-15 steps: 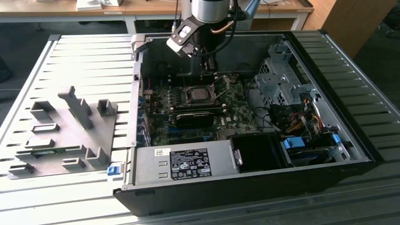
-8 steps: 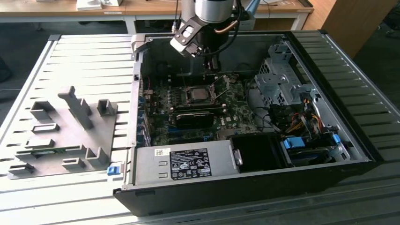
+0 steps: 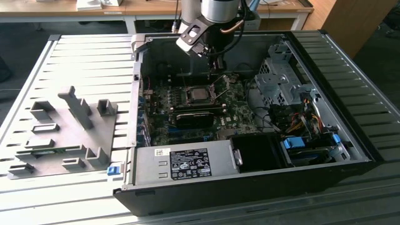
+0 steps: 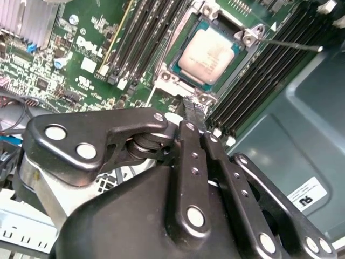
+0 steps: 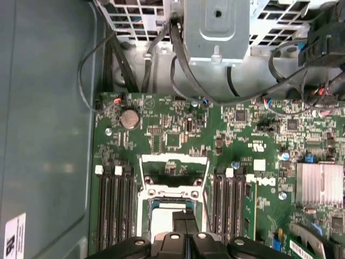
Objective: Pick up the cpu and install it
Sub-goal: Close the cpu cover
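Already the cpu (image 4: 207, 56) lies flat in its socket (image 4: 172, 79), just ahead of the jaws, which are pressed together and hold nothing. With the lever (image 4: 291, 44) standing free, we judge the chip unclamped. If the tips, close to the socket's edge, sweep low, they could skew it against the contacts beneath.

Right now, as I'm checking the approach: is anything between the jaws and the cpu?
Nothing visible. The cpu lies bare in its open socket, with the gripper hanging close by it.
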